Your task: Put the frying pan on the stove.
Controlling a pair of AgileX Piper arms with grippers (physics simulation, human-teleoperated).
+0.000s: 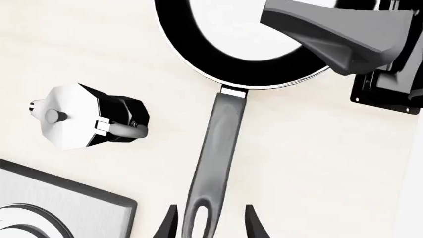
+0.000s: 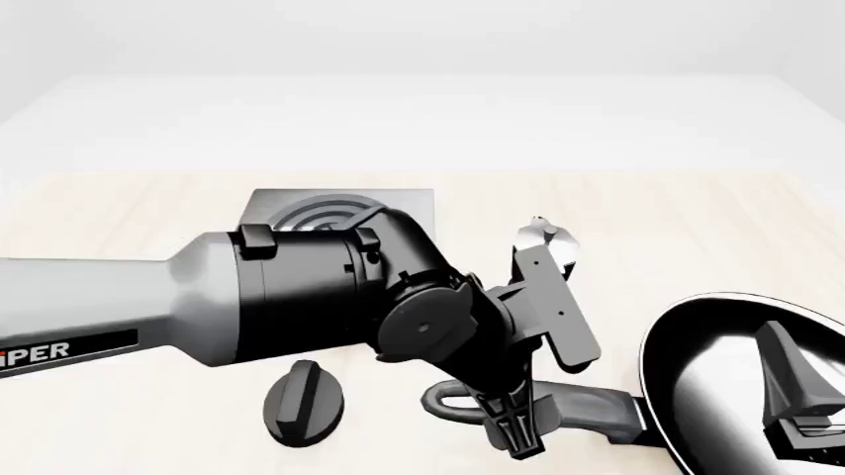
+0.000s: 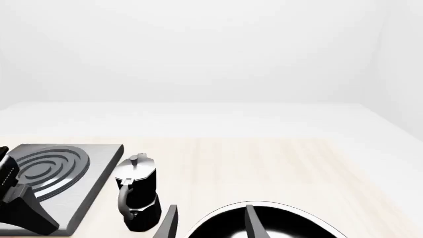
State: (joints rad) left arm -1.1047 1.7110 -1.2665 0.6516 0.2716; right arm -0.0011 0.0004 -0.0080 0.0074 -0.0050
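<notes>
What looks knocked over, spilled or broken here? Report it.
Nothing stands out. The moka pot stands upright beside the stove, the frying pan sits flat on the table, and its handle looks intact. The knob lies loose on the table, but nothing is spilled or damaged.

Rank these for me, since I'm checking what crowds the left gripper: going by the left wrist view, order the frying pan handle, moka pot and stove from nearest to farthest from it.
From the left gripper:
1. Frying pan: its handle loop sits between the open fingers.
2. Stove: off to one side, its corner close by.
3. Moka pot: on that same side, farther out, beyond the stove's corner.
</notes>
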